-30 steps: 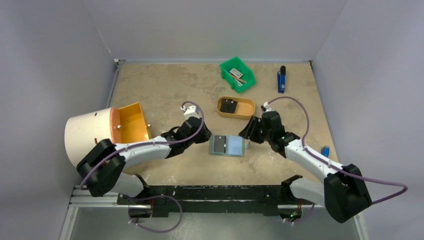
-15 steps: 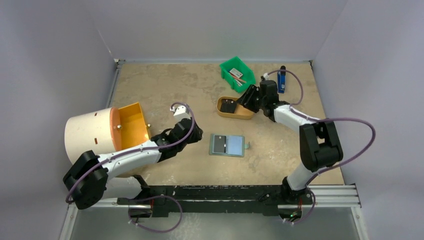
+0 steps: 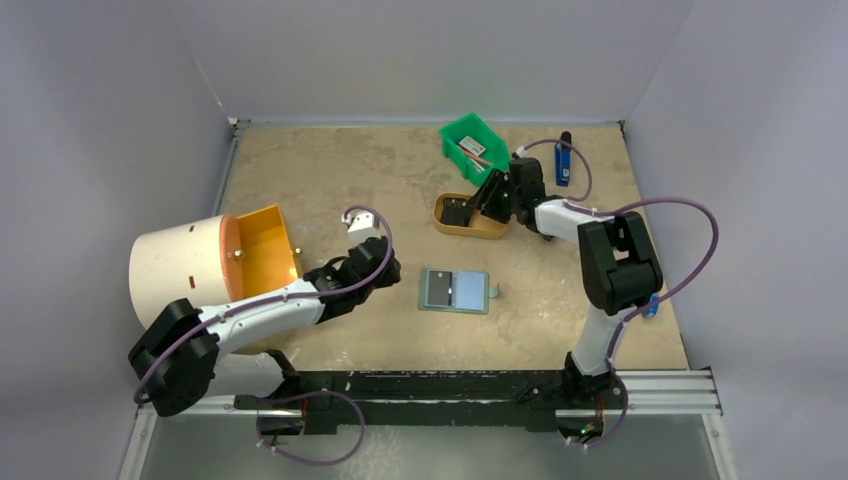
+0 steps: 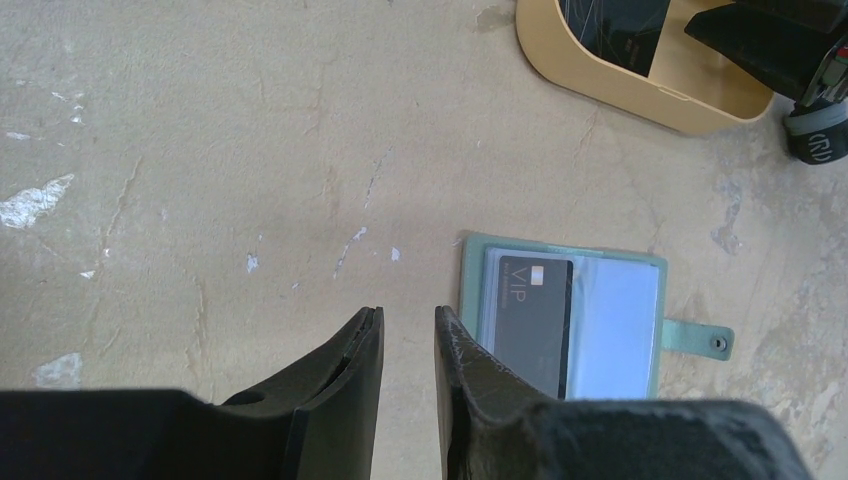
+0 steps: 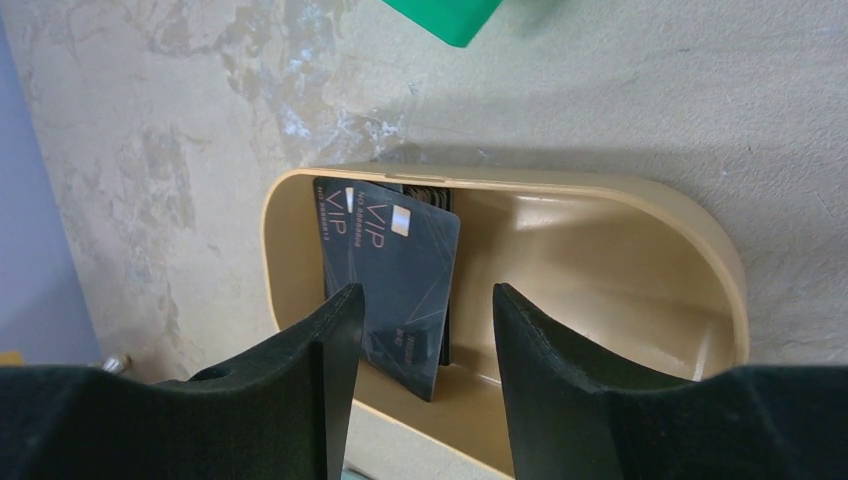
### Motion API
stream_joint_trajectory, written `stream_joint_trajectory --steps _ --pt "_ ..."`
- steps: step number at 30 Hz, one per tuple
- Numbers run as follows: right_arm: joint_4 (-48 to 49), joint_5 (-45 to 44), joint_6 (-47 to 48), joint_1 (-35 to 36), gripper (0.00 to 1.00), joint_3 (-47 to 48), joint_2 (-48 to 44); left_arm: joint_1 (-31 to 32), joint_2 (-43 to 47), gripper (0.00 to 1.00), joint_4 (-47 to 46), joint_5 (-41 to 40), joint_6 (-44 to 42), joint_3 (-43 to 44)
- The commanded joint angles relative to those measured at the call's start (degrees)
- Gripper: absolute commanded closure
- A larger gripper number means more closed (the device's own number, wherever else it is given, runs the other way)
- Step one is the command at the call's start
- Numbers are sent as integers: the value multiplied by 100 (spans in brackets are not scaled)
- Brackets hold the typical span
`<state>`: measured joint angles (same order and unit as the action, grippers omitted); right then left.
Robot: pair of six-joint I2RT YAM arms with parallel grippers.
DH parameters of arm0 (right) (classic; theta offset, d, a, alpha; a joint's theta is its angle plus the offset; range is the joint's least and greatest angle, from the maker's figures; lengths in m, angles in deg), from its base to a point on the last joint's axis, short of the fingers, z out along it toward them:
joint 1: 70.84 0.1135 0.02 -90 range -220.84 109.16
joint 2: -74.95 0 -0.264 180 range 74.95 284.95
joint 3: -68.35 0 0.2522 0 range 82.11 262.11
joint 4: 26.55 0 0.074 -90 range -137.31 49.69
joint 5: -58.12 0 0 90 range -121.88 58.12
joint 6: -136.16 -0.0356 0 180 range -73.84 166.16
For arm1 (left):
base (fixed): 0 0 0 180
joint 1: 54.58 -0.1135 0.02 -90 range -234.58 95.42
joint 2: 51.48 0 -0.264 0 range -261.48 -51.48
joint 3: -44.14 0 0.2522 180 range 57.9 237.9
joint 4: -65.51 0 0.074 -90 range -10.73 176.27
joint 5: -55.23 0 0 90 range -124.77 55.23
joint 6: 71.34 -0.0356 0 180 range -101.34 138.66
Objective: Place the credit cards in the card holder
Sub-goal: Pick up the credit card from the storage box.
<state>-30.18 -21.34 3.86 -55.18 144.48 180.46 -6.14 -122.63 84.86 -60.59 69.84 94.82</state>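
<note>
The card holder (image 3: 456,290) lies open and flat mid-table, grey-green with pale inner pockets (image 4: 618,325). One black credit card (image 3: 438,289) (image 4: 527,313) rests on its left half. More black credit cards (image 3: 458,212) (image 5: 395,265) lean at the left end of a tan oval tray (image 3: 492,229) (image 5: 610,188). My right gripper (image 3: 480,203) (image 5: 428,292) hovers open over that tray, its fingers either side of the cards' lower edge, not touching. My left gripper (image 3: 392,268) (image 4: 408,315) sits just left of the card holder, slightly open, nothing between its fingers.
A green bin (image 3: 475,148) (image 5: 445,15) with small items stands behind the tray. A blue object (image 3: 563,160) lies at the back right, another small blue one (image 3: 651,302) by the right wall. A white cylinder with an orange drawer (image 3: 262,243) fills the left side.
My right arm swung from beside the card holder back to the tan tray, its jaws widening a little. My left gripper drew back leftward, away from the card holder.
</note>
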Motion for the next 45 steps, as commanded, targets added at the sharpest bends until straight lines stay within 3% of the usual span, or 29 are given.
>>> stream_joint_trajectory --steps 1,20,28,36,45 --pt "182 116 137 55 48 187 66 9 -77 75 -88 -118 -193 276" --pt "312 263 21 185 62 118 363 12 -136 79 -128 -37 -103 191" --pt "167 256 59 186 59 112 418 9 -144 79 -128 -19 -82 176" --pt "149 307 -36 188 73 -49 266 12 -135 79 -128 -19 -73 170" --pt "252 205 -111 150 74 -264 86 13 -161 80 -137 2 -58 173"
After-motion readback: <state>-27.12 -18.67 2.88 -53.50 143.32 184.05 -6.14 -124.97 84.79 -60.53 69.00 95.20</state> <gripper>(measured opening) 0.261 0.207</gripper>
